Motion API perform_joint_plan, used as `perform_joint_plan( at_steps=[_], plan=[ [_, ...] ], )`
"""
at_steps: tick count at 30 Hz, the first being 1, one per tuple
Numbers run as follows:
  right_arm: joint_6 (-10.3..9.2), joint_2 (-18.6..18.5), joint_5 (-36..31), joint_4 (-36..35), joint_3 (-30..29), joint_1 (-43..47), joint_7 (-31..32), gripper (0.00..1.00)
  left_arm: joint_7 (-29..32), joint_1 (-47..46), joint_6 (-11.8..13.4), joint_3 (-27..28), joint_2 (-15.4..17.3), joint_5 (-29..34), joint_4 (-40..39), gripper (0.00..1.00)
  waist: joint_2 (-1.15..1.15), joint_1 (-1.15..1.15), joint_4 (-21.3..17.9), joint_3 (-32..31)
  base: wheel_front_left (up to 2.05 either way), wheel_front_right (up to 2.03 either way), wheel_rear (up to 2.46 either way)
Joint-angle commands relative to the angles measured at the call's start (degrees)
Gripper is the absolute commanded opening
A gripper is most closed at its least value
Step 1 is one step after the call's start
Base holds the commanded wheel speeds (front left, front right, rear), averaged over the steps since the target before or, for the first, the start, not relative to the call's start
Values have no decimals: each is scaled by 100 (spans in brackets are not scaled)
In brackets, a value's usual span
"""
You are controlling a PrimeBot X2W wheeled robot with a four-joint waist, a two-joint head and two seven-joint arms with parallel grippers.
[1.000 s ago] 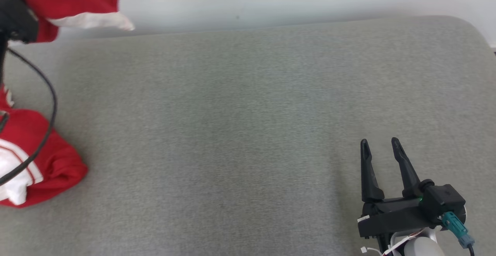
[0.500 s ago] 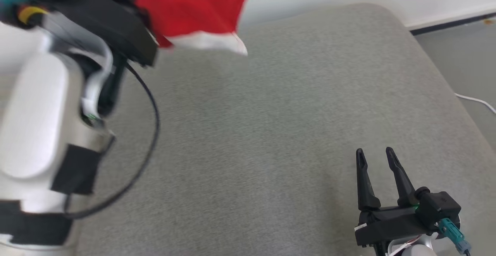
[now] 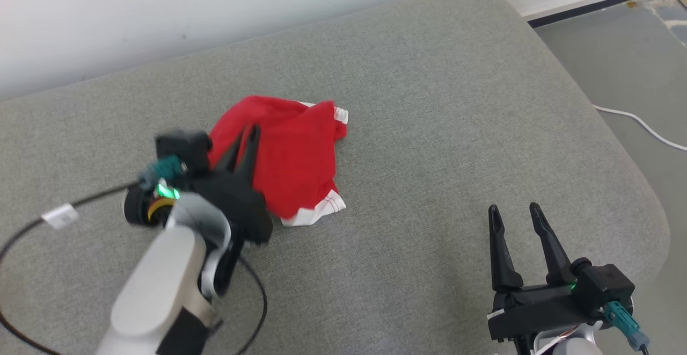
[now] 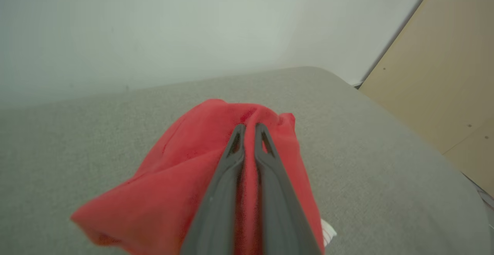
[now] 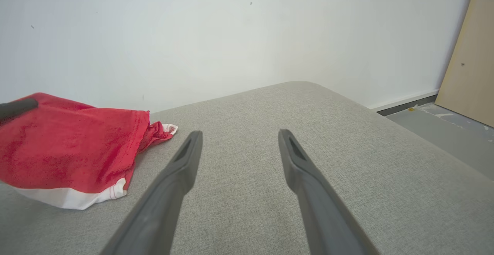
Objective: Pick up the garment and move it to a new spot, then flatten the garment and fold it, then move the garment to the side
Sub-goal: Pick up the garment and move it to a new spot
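Note:
A red garment (image 3: 295, 156) with white trim lies bunched on the grey cushion (image 3: 429, 102), left of its middle. My left gripper (image 3: 244, 135) is shut on the garment's top fold, and in the left wrist view red cloth (image 4: 173, 181) is pinched between the fingers at the gripper's tips (image 4: 249, 125). My right gripper (image 3: 512, 210) hovers open over the cushion's near right part, well apart from the garment. In the right wrist view the garment (image 5: 69, 147) lies to the left of that open gripper (image 5: 237, 133).
A white wall runs behind the cushion. The cushion's rounded right edge drops to a grey floor with a white cable (image 3: 638, 124). A tan wooden panel (image 5: 467, 54) stands at the far right. My left arm's black cable (image 3: 32, 226) loops over the cushion's left part.
The head camera has swung, shifting the whole picture. The garment, hanging high from my left gripper before, now rests bunched on the cushion with that gripper still on it. My right gripper has stayed open.

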Motion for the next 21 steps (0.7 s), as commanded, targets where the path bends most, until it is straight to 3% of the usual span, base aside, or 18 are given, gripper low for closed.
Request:
perform_joint_plan(
  at_steps=[1,3,4,13,21],
  plan=[
    [-12,16,28,4,20,-27,-6,100,-64,108,-15,-51,-7,52,130,0,0,0,10,23,0,0,0],
    [-12,16,4,14,15,-36,-5,100,-153,234,-42,-129,-106,53,428,4,0,0,53,41,0,0,0],
    [-12,17,-11,21,17,-46,-5,100,-228,260,-53,-155,-154,41,534,100,0,0,77,39,0,0,0],
    [-12,14,-226,47,-93,99,-5,100,-1173,-30,-232,-305,-337,166,530,100,0,0,545,-280,0,0,0],
    [-12,13,-347,-1,-211,242,-6,100,-1592,206,-134,4,247,333,-96,100,0,0,998,-539,0,0,0]
  ],
)
